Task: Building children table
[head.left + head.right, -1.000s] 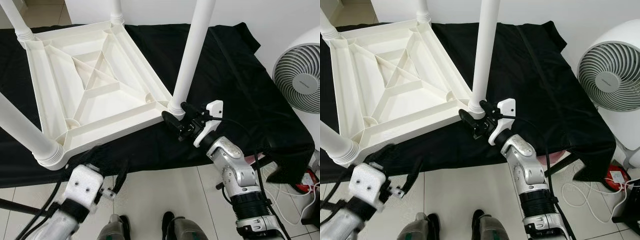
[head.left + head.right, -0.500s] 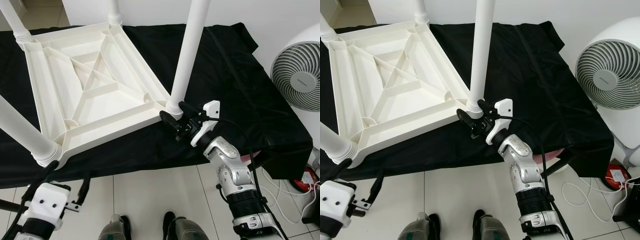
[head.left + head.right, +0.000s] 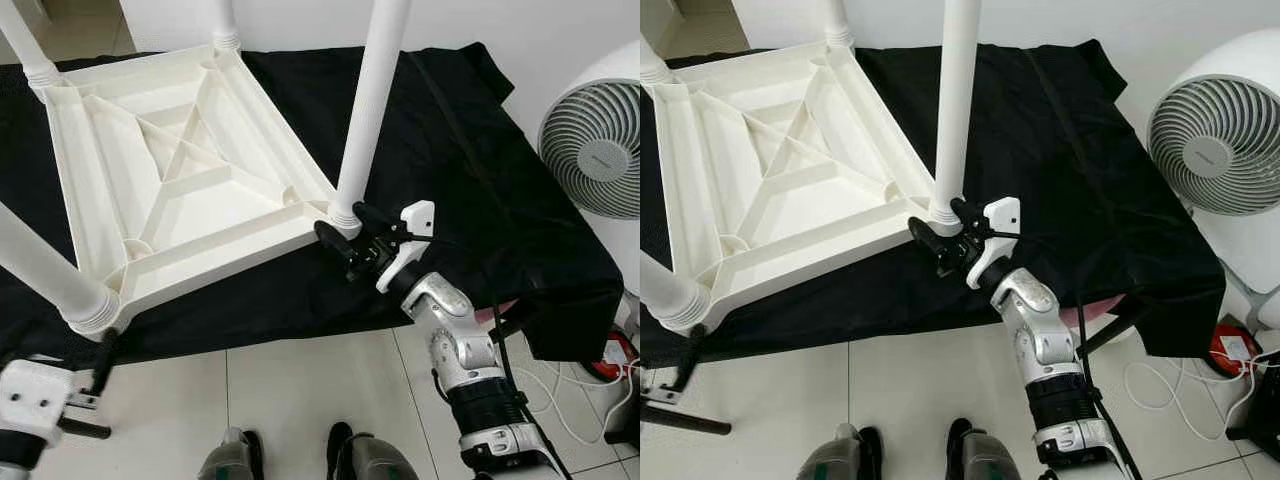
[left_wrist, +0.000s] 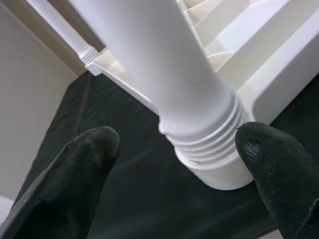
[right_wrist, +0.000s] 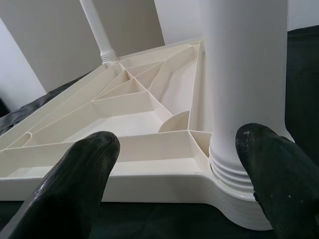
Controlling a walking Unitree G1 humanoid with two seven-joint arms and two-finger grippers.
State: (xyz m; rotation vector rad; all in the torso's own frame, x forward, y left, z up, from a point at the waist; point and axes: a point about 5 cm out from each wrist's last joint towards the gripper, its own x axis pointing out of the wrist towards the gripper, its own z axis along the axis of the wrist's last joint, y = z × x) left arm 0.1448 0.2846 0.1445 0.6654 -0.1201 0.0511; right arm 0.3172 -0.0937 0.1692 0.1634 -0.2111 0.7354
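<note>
Legs point up because the white children's table [image 3: 190,180] lies upside down on the black-draped counter [image 3: 480,180]. We keep our right gripper [image 3: 345,238], fingers apart, by the near right leg [image 3: 365,110]. Our left gripper [image 4: 174,184], also spread, faces another leg's ribbed base [image 4: 209,144], seen close from its wrist.

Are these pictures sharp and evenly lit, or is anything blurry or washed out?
Left eye view: sharp and evenly lit, the upturned table bright against the black cloth. Left wrist view: the black fingertips are soft and out of focus, and the table leg is nearly washed out. Right wrist view: the fingertips are blurred, the ribs behind clearer.
</note>
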